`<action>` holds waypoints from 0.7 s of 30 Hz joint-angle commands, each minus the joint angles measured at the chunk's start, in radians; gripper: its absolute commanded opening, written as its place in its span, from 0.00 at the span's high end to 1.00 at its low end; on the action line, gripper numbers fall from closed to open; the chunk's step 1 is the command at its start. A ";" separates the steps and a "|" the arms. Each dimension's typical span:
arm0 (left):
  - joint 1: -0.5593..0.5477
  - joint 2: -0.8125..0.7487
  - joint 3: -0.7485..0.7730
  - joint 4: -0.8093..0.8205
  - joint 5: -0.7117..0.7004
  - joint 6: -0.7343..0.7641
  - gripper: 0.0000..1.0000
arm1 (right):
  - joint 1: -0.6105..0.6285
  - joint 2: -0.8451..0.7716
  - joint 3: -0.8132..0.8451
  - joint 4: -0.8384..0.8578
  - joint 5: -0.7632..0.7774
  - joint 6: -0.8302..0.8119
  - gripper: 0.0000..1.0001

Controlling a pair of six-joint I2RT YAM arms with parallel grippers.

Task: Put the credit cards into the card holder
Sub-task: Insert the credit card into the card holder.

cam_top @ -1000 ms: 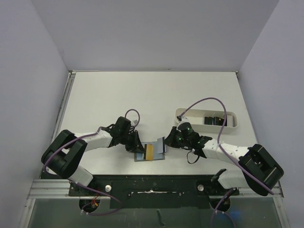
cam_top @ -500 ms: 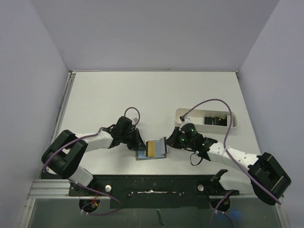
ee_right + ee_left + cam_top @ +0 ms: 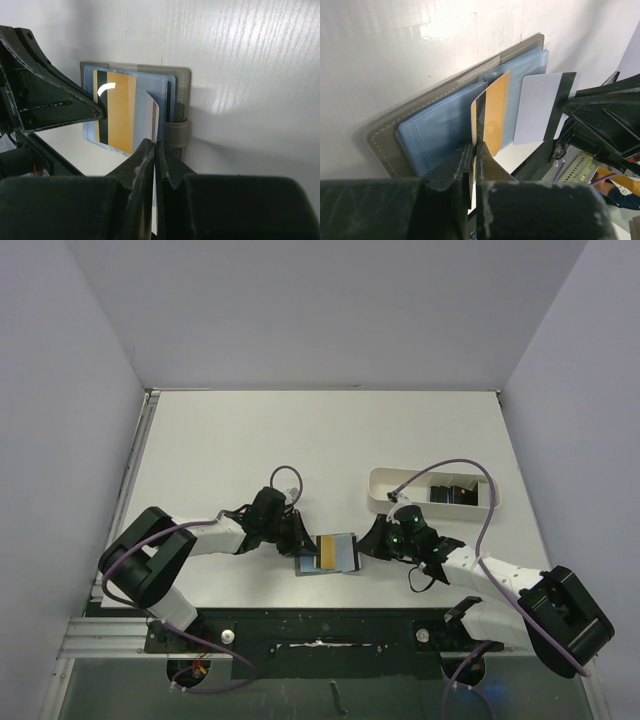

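Observation:
The card holder (image 3: 348, 567), grey-olive with light blue lining, lies open on the table between my two grippers. My left gripper (image 3: 302, 542) is shut on an orange credit card with a black stripe (image 3: 494, 112), which stands over the blue lining (image 3: 440, 132). From the other side my right gripper (image 3: 372, 542) is shut on a white credit card with a black stripe (image 3: 537, 107), seen edge-on (image 3: 153, 116) over the holder's right half beside its strap (image 3: 177, 132). More dark cards (image 3: 450, 494) lie in the white tray.
The white oblong tray (image 3: 383, 485) stands behind my right arm, a purple cable arching over it. My left gripper's fingers (image 3: 50, 102) fill the left of the right wrist view. The table's near edge runs just below the holder.
Both grippers and the card holder have shifted a little to the right. The orange and white cards now lie closer together over the holder. The right gripper has stayed at about the same height.

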 commanded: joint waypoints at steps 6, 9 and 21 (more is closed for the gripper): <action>-0.066 0.066 0.023 0.084 -0.092 -0.054 1.00 | -0.003 0.027 -0.074 0.125 -0.031 0.026 1.00; -0.081 0.067 0.014 0.121 -0.126 -0.083 1.00 | 0.002 0.019 -0.092 0.135 -0.015 0.043 1.00; -0.086 0.071 0.032 0.086 -0.155 -0.063 1.00 | -0.004 -0.219 0.162 -0.438 0.228 -0.104 1.00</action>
